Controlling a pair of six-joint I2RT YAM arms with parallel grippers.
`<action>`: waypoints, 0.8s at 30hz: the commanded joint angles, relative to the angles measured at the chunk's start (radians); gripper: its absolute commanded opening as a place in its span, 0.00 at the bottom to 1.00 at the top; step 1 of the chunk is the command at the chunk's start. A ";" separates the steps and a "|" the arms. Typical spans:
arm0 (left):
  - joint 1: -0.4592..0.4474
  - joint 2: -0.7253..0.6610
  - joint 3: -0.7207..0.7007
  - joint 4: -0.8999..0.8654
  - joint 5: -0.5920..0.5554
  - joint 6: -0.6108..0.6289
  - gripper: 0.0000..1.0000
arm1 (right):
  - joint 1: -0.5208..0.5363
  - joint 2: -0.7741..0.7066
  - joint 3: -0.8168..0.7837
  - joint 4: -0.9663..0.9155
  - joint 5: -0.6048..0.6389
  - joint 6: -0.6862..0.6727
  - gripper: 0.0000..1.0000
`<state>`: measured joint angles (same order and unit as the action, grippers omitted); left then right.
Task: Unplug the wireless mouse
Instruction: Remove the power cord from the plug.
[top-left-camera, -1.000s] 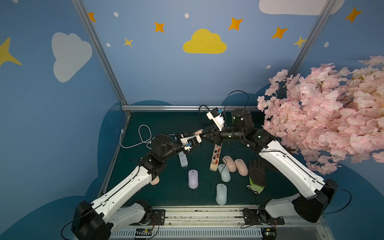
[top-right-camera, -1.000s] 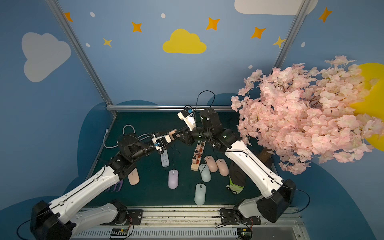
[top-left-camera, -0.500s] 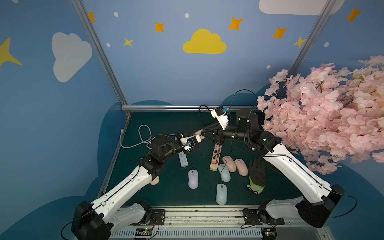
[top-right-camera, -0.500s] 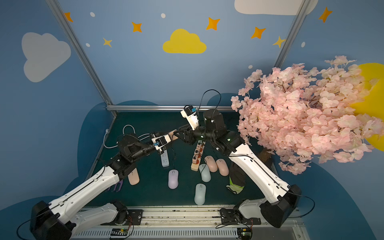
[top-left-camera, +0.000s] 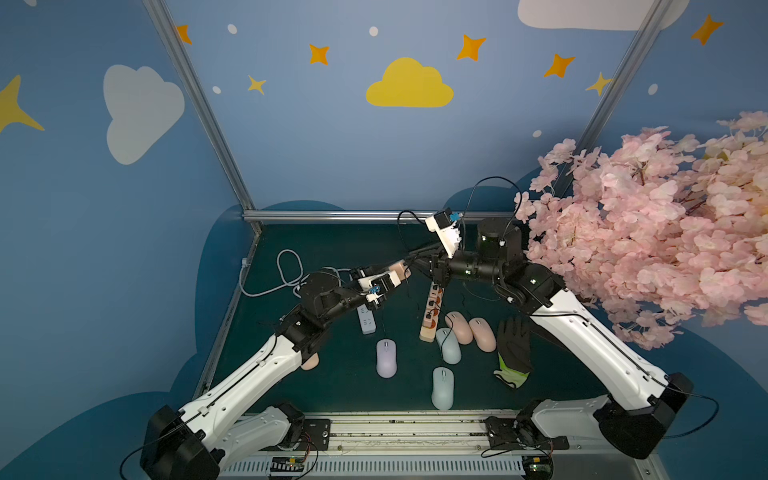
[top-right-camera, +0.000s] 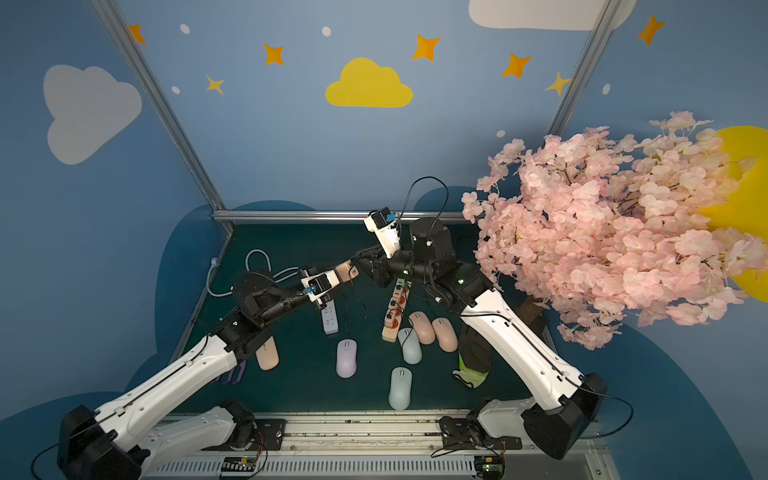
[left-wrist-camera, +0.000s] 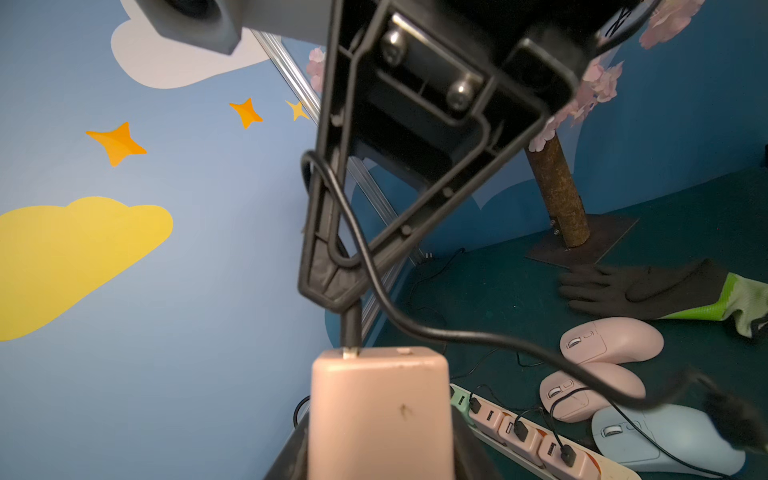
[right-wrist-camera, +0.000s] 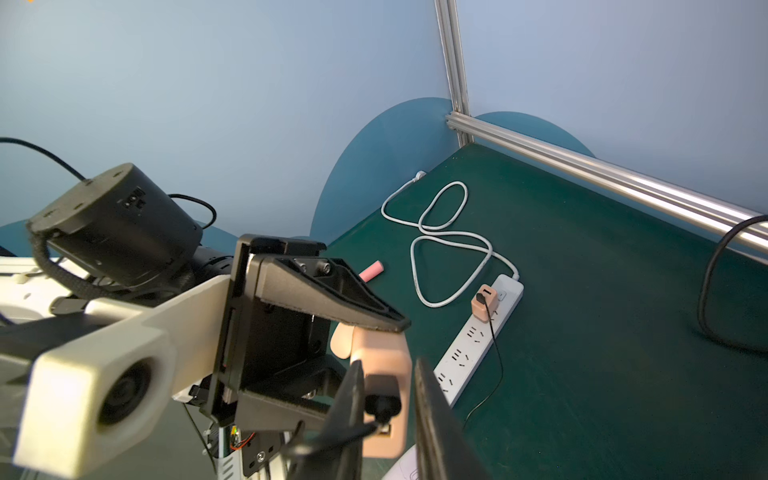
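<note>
your right arm (top-left-camera: 582, 332) has swung slightly toward the desk's (top-left-camera: 332, 245) right edge since a second ago, while the left arm (top-left-camera: 257, 374) has stayed put. your left gripper (top-left-camera: 395, 272) holds a pink charger block (left-wrist-camera: 380, 415) raised above the desk's middle, with a black plug (right-wrist-camera: 382, 405) seated in it. your right gripper (right-wrist-camera: 388, 362) stands narrow around that plug, though whether it pinches cannot be told; the mice (top-left-camera: 386, 358) lie near the front edge.
</note>
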<state>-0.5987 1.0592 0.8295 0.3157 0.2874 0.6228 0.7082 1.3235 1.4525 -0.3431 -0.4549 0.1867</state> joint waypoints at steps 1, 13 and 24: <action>0.000 -0.022 -0.011 0.031 -0.007 -0.013 0.03 | -0.005 -0.014 0.001 0.016 -0.002 0.009 0.15; 0.010 -0.032 -0.042 0.035 -0.032 -0.030 0.03 | -0.005 -0.033 0.002 0.020 0.006 0.018 0.00; 0.040 -0.067 -0.102 -0.040 -0.009 -0.016 0.03 | -0.027 -0.116 0.012 0.022 0.041 0.025 0.00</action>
<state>-0.5667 1.0119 0.7383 0.3058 0.2722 0.6090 0.6865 1.2366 1.4487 -0.3447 -0.4263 0.2054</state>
